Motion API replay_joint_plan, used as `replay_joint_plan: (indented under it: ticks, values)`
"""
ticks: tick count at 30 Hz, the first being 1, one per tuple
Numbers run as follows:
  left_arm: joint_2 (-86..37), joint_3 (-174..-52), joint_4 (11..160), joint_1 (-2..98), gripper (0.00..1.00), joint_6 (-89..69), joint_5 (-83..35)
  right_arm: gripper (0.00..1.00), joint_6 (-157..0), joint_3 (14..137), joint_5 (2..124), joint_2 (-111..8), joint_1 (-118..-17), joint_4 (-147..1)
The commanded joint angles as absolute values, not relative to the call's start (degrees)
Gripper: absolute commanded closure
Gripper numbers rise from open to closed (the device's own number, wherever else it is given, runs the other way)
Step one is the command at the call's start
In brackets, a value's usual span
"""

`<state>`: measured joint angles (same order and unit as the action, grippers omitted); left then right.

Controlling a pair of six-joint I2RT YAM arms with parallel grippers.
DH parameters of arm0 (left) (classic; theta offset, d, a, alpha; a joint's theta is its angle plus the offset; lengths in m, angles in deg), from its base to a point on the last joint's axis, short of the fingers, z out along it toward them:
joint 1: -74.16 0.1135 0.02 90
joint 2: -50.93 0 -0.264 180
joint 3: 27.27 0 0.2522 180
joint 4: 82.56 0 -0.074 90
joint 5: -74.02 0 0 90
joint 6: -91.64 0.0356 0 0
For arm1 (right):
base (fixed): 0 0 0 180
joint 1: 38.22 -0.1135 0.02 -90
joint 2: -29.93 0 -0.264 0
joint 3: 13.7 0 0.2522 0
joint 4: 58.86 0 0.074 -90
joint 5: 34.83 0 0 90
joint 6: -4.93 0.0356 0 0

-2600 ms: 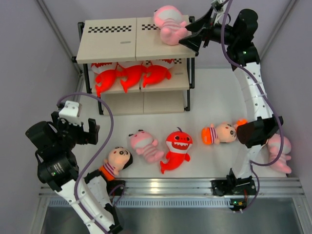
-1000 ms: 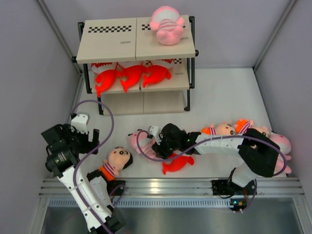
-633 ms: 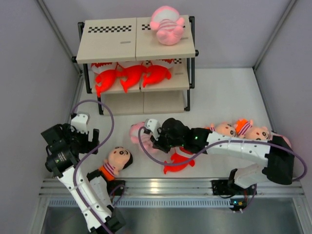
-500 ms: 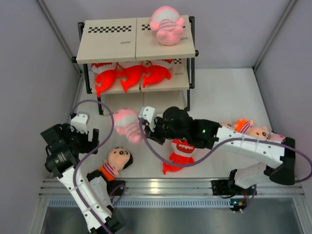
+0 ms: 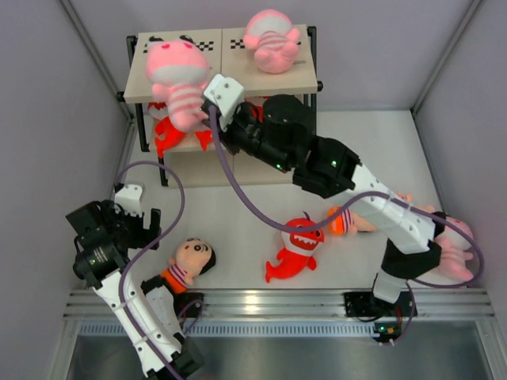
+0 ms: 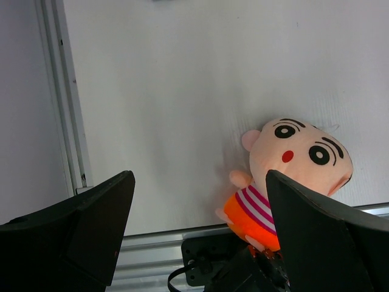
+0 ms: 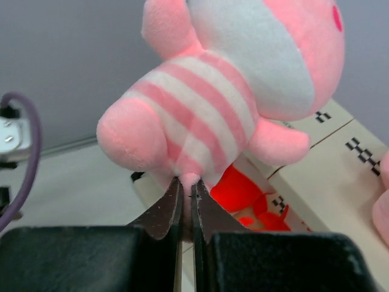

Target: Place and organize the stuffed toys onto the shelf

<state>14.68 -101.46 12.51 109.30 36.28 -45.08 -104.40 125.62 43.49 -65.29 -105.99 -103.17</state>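
My right gripper is shut on the bottom tip of a pink striped baby. It holds the baby upright over the left half of the shelf's top board. A second pink baby lies on that board's right half. Red sharks lie on the middle board, partly hidden by the arm. On the table lie a shark and a boy. Above that boy, slightly to its left, my left gripper hangs open and holds nothing.
Another boy lies under the right arm, mostly hidden. A pink baby lies by the right wall behind the arm. An aluminium rail runs along the near edge. Grey walls close in on the left, right and back.
My right gripper has shut on the pink baby on the table and carried it up and back-left to above the shelf's top board. The left arm has moved down.
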Motion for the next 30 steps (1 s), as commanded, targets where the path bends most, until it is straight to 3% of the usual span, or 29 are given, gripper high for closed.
replay_joint_plan:
  ticks: [1, 8, 30]
  values:
    - [14.9, -103.17, 13.28, 109.41, 0.05, 36.19, -46.13, 1.0, -107.22, 136.97, 39.26, -73.94, -101.87, -99.17]
    - [15.16, -101.68, 13.28, 109.41, 0.05, 36.71, -45.86, 1.0, -109.25, 143.84, 34.34, -83.27, -97.12, -84.41]
    - [15.34, -100.1, 13.37, 109.32, 0.06, 38.3, -45.25, 1.0, -99.31, 142.71, 39.78, -87.15, -87.71, -83.08]
